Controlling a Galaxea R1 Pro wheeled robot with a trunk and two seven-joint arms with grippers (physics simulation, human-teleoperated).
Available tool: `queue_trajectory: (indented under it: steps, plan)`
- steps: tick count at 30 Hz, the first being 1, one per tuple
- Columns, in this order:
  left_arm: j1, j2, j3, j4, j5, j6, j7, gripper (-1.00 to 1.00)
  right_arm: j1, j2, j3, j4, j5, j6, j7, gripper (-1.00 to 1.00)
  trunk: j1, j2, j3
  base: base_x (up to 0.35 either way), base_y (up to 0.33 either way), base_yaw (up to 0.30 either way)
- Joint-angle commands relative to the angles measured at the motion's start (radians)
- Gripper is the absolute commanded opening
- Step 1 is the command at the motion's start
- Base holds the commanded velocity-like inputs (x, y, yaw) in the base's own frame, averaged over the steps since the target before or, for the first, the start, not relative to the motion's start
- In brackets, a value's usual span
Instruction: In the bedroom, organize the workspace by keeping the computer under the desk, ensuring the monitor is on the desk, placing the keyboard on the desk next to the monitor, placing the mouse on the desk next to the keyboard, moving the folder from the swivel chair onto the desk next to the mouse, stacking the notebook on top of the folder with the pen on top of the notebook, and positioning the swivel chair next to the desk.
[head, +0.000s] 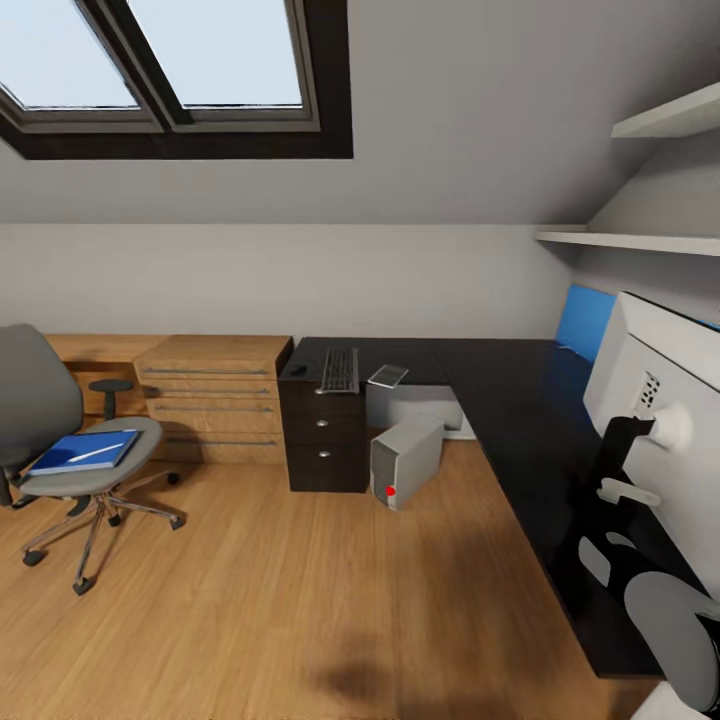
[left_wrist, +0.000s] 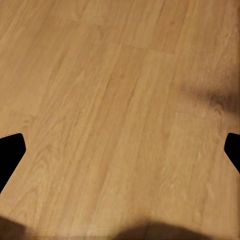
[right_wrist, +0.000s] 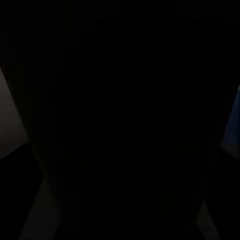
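Sloped attic walls and a skylight close over a bedroom with a pale wooden floor (head: 260, 610), where the black-topped desk (head: 520, 420) runs from the far wall along the right side. On its far wing the keyboard (head: 340, 370) lies flat, with the small dark mouse (head: 298, 369) just to its left and the notebook (head: 388, 376) just to its right; these look already parked on the desk, though the monitor (head: 655, 420) stands well apart at the near right, its pale back towards the camera. The computer (head: 405, 462) sits on the floor by the black drawer unit (head: 325, 435), angled out rather than tucked under. At the left, well apart from the desk, the swivel chair (head: 60, 440) carries the blue folder (head: 85, 450) with the pen (head: 95, 452) lying on it, so both await fetching. The left gripper (left_wrist: 120, 155) hangs over bare floor, fingers spread wide and empty. The right arm (head: 640, 580) shows close against the monitor, but whether its fingers are spread or closed cannot be told from the dark wrist picture. A wooden drawer chest (head: 215, 405) stands between chair and desk.
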Motion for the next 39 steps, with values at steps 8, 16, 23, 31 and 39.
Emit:
queue_trajectory:
  steps: [8,16,23,31,39]
  plan:
    - [0.000,0.001,-0.005,-0.001,0.010,-0.004,0.007,1.00,0.000,0.000,0.004,0.003,-0.015,0.001,-0.006,1.00,0.000,0.000,-0.001,-0.006,-0.010,0.000]
    - [0.000,0.001,-0.005,-0.001,0.009,-0.005,0.006,1.00,0.000,-0.001,0.004,0.003,-0.015,0.001,-0.005,1.00,0.000,0.000,-0.001,-0.127,0.000,0.000]
    - [0.000,0.001,-0.005,-0.001,0.010,-0.005,0.006,1.00,0.000,0.000,0.004,0.004,-0.013,0.001,-0.005,1.00,0.000,0.000,-0.001,-0.298,0.000,0.000]
    - [0.000,0.001,-0.005,-0.001,0.010,-0.004,0.006,1.00,0.000,0.001,0.004,0.004,-0.013,0.001,-0.004,1.00,0.000,0.000,-0.001,-0.294,0.000,0.000]
    - [0.000,0.002,-0.004,-0.001,0.010,-0.004,0.009,1.00,0.000,0.001,0.004,0.004,-0.013,0.001,-0.004,1.00,0.000,0.000,-0.001,-0.311,-0.067,0.000]
